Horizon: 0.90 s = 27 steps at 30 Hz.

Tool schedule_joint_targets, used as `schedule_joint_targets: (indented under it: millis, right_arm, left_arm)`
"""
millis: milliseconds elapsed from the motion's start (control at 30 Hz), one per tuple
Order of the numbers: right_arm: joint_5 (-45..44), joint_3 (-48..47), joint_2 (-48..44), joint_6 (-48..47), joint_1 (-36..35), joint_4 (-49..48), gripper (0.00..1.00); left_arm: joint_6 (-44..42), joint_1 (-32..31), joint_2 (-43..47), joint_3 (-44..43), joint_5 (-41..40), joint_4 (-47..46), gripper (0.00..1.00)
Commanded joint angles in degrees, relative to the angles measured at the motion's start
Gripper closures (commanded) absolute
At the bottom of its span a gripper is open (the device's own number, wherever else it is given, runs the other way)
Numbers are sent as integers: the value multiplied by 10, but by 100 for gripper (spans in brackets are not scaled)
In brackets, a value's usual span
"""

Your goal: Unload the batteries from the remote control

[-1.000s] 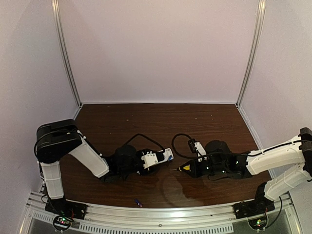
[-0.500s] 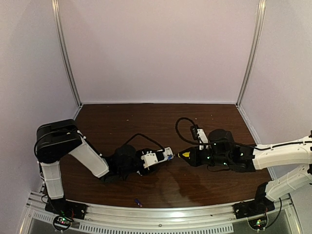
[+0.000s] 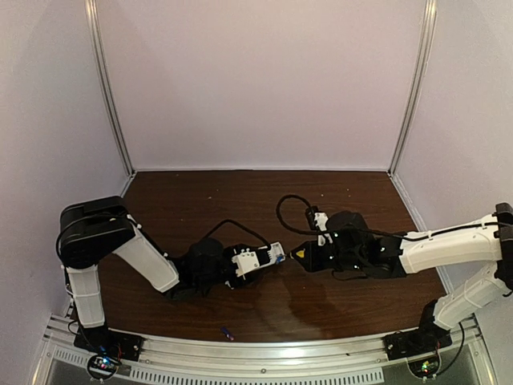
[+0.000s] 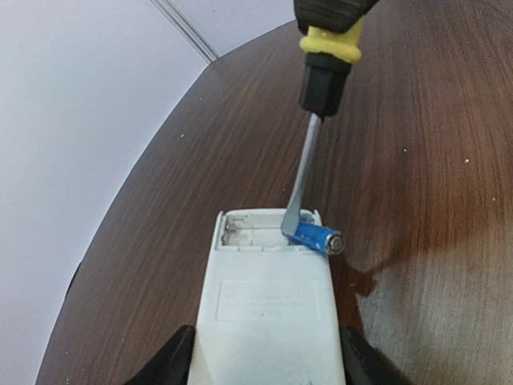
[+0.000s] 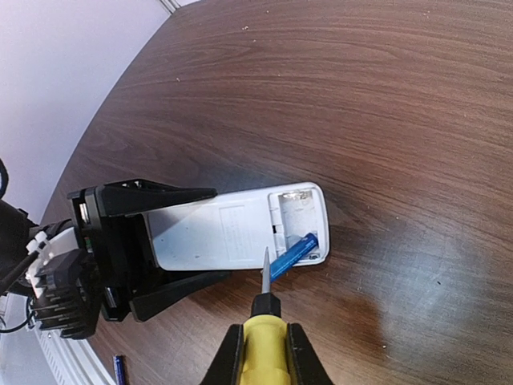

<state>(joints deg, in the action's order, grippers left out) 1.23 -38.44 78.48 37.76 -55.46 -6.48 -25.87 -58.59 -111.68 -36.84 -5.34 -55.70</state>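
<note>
Screwdriver (image 4: 323, 80): yellow handle, black collar, bare steel shaft, flat tip. It's above mid-tabletop, slightly right of centre, with the shaft pointing left and the tip angled down. Tabletop (image 3: 240, 200): dark brown wood grain, glossy, a few pale specks (image 5: 244, 28). Pale lilac walls (image 3: 256, 80) left, far and right. Aluminium posts (image 3: 108, 96) at both far corners, aluminium rail (image 3: 264, 357) along the near edge.

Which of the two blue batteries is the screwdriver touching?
The battery tilted in the remote control's compartment, at the screwdriver tip; the other battery lies loose on the table.
</note>
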Motion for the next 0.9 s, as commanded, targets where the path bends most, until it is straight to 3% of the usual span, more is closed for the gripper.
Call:
schedule_joint_targets:
  millis: [0,867]
  right_arm:
    - [-20,-12,14,6,4,6,100]
    - [-59,24,-18,8,5,37,100]
  left_arm:
    - [-3,2,-3,6,1,-38,100]
    - [-3,2,-3,9,-1,-41,100]
